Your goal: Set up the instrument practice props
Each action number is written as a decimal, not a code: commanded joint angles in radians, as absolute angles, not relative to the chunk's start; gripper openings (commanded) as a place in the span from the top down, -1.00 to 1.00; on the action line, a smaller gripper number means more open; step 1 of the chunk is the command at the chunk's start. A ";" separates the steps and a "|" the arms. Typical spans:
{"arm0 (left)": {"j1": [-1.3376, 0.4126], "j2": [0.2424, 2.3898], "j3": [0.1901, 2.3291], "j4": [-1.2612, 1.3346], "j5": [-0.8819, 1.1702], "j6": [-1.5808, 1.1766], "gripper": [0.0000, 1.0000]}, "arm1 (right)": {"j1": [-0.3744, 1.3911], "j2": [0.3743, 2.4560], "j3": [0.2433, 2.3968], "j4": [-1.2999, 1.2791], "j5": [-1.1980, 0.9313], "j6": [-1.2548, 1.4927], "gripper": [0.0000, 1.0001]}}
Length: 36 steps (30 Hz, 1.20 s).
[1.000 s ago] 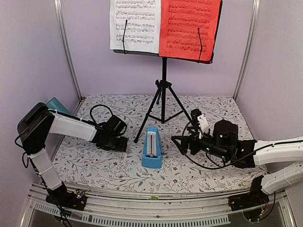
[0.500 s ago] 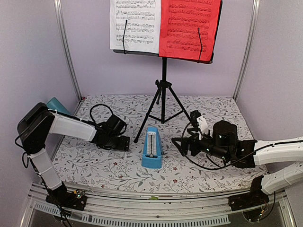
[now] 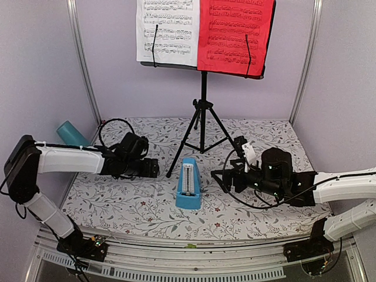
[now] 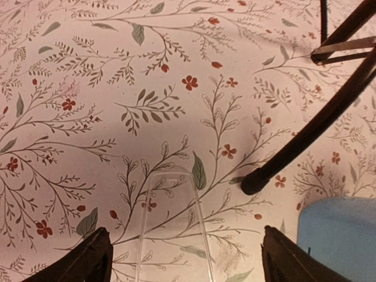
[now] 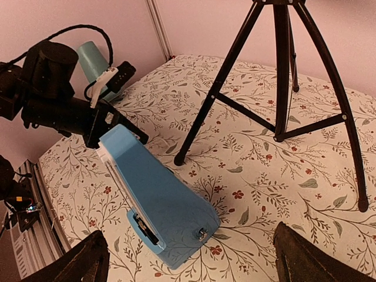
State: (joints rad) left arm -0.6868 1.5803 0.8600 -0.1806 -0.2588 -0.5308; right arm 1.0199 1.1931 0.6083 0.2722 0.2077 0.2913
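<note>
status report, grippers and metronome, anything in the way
Left gripper open, right gripper open, both empty. Metronome upright between them, not held. Stand leg sits between left gripper and metronome.

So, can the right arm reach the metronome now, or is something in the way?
Probably yes. The right fingers are open and point at the metronome, with only bare cloth between them.

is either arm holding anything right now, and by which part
Nothing is held. The left gripper is open over a clear plastic cover on the tablecloth near a music stand leg; the right gripper is open too, facing the blue metronome without touching it.
</note>
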 commanded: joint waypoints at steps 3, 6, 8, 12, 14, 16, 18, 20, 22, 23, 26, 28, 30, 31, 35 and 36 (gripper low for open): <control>-0.742 1.463 0.845 -0.241 -0.230 -0.546 -0.57 | 0.998 1.210 0.643 0.228 0.221 0.364 -0.98; -0.805 1.471 0.851 -0.265 -0.250 -0.565 -0.34 | 0.970 1.206 0.640 0.227 0.205 0.401 -0.98; -0.843 1.495 0.862 -0.293 -0.275 -0.582 -0.10 | 0.951 1.204 0.640 0.219 0.201 0.422 -0.98; -0.892 1.542 0.871 -0.315 -0.294 -0.618 0.28 | 0.923 1.203 0.639 0.202 0.187 0.450 -0.98; -0.912 1.566 0.874 -0.308 -0.295 -0.631 0.38 | 0.921 1.203 0.638 0.200 0.185 0.457 -0.98; -0.936 1.592 0.888 -0.305 -0.293 -0.638 0.44 | 0.917 1.201 0.635 0.199 0.184 0.460 -0.98; -0.962 1.619 0.905 -0.304 -0.291 -0.645 0.48 | 0.917 1.203 0.633 0.198 0.183 0.464 -0.98; -0.990 1.645 0.920 -0.304 -0.291 -0.654 0.50 | 0.915 1.204 0.632 0.196 0.181 0.467 -0.98; -1.016 1.668 0.933 -0.301 -0.280 -0.672 0.51 | 0.915 1.203 0.628 0.196 0.183 0.469 -0.98; -1.030 1.681 0.937 -0.296 -0.274 -0.682 0.51 | 0.915 1.201 0.626 0.195 0.183 0.469 -0.98; -1.088 1.721 0.954 -0.268 -0.260 -0.710 0.52 | 0.912 1.191 0.617 0.195 0.185 0.469 -0.98; -1.123 1.744 0.973 -0.236 -0.250 -0.727 0.52 | 0.910 1.187 0.611 0.194 0.185 0.466 -0.98; -1.157 1.766 1.000 -0.198 -0.240 -0.743 0.53 | 0.904 1.183 0.607 0.191 0.186 0.461 -0.98; -1.174 1.777 1.012 -0.185 -0.239 -0.746 0.54 | 0.901 1.182 0.606 0.188 0.185 0.459 -0.98; -1.217 1.793 1.042 -0.115 -0.236 -0.744 0.53 | 0.896 1.167 0.601 0.185 0.177 0.433 -0.98; -1.220 1.789 1.039 -0.096 -0.231 -0.743 0.52 | 0.895 1.160 0.599 0.187 0.171 0.423 -0.98</control>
